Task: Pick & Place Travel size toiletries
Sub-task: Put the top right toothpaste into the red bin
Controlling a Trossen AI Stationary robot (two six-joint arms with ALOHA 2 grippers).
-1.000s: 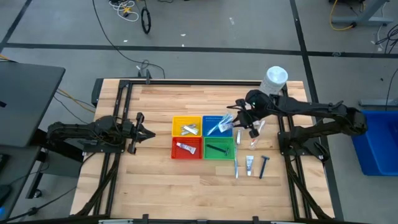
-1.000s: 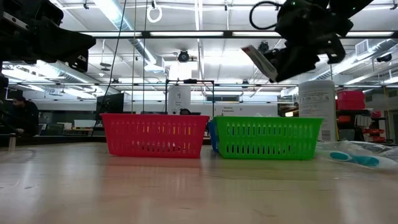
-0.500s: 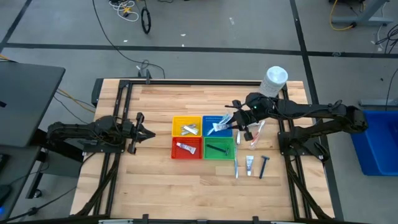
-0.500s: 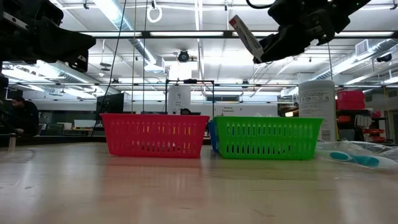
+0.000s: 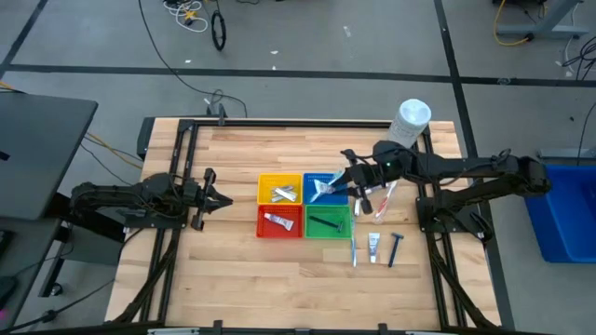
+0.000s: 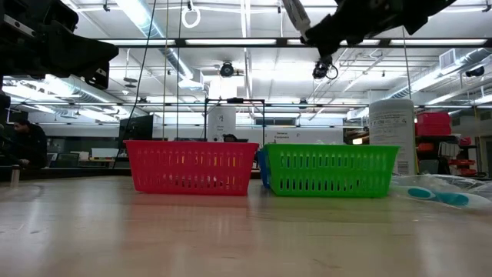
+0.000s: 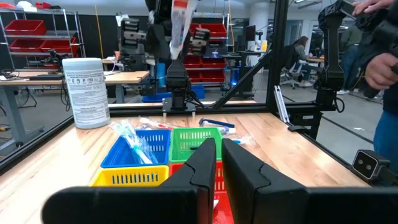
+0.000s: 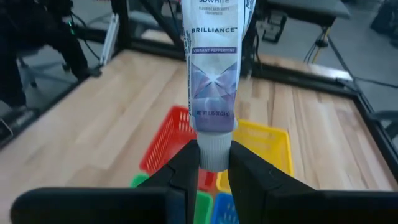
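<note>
The right gripper hung in the air above the baskets in the middle of the table, its two fingers pinching the capped end of a small white toothpaste tube, which stuck out away from the wrist; in the high view the same tube showed over the blue basket, near its middle, and in the low view it sat well above the basket tops at the upper edge of the picture. The left gripper waited well up over the left side of the table, well apart from the baskets, its fingers pressed nearly together with only a thin slit between them and nothing in them. Four little baskets stood in a tight square: a yellow basket with silvery packets inside, the blue one beside it with pale toothbrushes lying across it, a red basket with a small white tube, and a green basket with a dark razor. More toiletries lay on the bare wood near the right arm: a toothbrush, a grey tube and a dark razor side by side, with a few more pieces closer to the arm that I cannot tell apart. A large white canister stood upright at the far right corner
</note>
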